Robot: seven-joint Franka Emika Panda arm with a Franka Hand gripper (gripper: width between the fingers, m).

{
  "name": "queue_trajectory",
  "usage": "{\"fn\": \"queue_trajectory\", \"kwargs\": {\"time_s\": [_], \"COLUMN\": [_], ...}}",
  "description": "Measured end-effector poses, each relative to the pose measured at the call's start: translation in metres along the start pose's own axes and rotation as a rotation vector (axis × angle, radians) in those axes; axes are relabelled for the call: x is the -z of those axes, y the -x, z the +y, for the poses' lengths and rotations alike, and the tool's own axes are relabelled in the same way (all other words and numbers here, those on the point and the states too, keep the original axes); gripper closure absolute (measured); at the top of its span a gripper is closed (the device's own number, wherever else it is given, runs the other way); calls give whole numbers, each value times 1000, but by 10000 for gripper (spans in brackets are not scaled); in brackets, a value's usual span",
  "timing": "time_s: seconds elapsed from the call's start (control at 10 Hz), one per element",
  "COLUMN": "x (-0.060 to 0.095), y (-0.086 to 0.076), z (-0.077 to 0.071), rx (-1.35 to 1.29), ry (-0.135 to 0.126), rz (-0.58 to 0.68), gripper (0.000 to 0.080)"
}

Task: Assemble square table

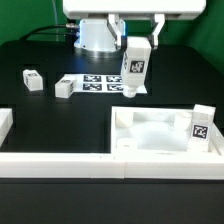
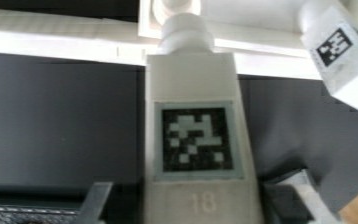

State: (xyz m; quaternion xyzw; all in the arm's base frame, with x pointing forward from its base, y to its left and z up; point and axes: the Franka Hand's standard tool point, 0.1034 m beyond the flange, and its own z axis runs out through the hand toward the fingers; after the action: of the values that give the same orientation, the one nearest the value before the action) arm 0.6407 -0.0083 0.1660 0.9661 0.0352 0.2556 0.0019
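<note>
1. The arm's fingers (image 2: 297,192) stand narrow, closed on a long white rigid-looking leg block with a black-and-white tag (image 1: 136,66). They pinch its upper end, and the tagged face looks outward.
2. In the exterior view the held leg hangs clear of the black desk (image 1: 60,125). It is at about eleven o'clock from the middle of the large white square tray-like tabletop with a raised rim (image 1: 160,140), near a far corner. We cannot tell whether it is lined up with a socket.
3. A second white tagged leg (image 1: 201,124) stands upright at the tabletop's three o'clock rim. Two smaller-looking white tagged leg blocks (image 1: 32,80) (image 1: 65,87) lie on the desk at about ten o'clock, well apart from the tabletop and beside the marker board (image 1: 105,83).
4. We judge the held leg to be light, stiff and smooth. Its flat opposite sides suit these fingers, and a hold near the upper end leaves the lower end free for a socket. The smooth faces could slip or twist if the leg is pushed off its axis.
5. The tabletop looks broad, stiff and fairly light, so we expect it may slide under a sideways push. Its raised rim is the natural place to take hold of it.
</note>
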Motion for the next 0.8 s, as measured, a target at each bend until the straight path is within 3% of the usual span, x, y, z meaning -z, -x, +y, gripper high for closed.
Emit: {"fn": "queue_trajectory", "kwargs": {"time_s": [0.1, 0.2, 0.3, 0.4, 0.5, 0.8], "x": [-4, -5, -2, 0, -2, -3], "y": [-1, -4, -14, -19, -17, -18], "z": [7, 8, 8, 12, 11, 9], "rx": [-4, -16, -16, 2, 0, -11], "ry": [18, -2, 4, 45, 55, 55], "rz": [20, -4, 29, 108, 134, 146], "gripper": [509, 509, 509, 509, 509, 509]}}
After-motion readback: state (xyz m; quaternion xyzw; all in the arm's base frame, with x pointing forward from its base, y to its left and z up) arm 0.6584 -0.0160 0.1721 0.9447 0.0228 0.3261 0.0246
